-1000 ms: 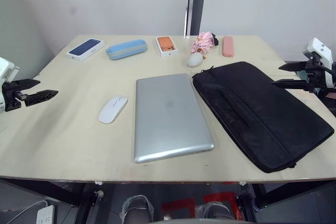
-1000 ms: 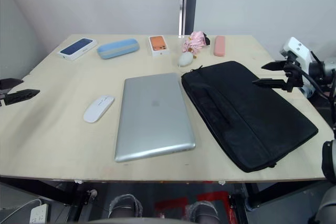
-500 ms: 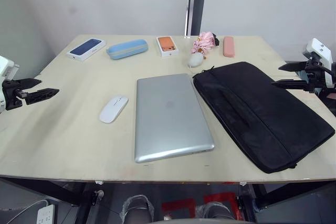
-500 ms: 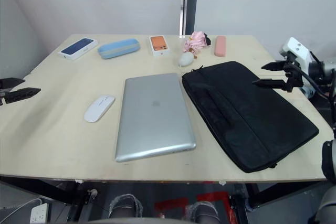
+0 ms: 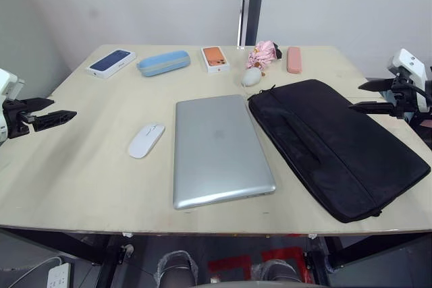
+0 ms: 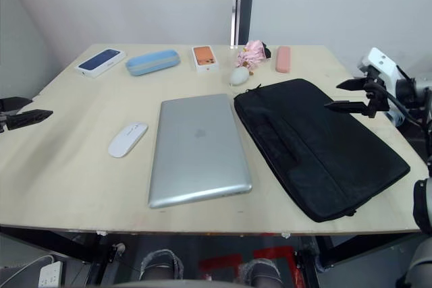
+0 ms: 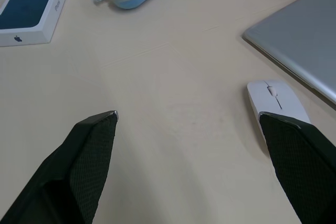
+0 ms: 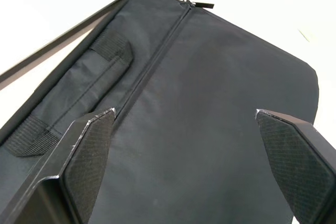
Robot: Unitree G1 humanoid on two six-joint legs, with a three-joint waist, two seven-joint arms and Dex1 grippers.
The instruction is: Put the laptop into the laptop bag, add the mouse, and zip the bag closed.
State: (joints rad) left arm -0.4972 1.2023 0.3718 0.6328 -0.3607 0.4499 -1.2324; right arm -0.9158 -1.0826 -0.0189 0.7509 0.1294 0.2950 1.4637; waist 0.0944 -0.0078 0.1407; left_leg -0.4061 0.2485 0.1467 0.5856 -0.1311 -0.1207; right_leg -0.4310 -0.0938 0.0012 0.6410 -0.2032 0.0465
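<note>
A thin silver-grey metal laptop (image 5: pixel 219 150) with rounded corners lies closed and flat at the lower centre of the pale wooden table (image 5: pixel 81 180). Just to its right, the flat black fabric laptop bag (image 5: pixel 337 145) lies at an angle, its zip running along the woven surface. Left of the laptop sits the smooth white oval mouse (image 5: pixel 146 140). At the left edge the left gripper (image 5: pixel 50 113) hovers with its fingers spread wide, empty. At the right edge the right gripper (image 5: pixel 366 96) hangs over the bag, fingers likewise wide apart. Along the far edge lie a dark blue phone box (image 5: pixel 110 62), a rounded light-blue case (image 5: pixel 163 63) and an orange phone box (image 5: pixel 214 58).
</note>
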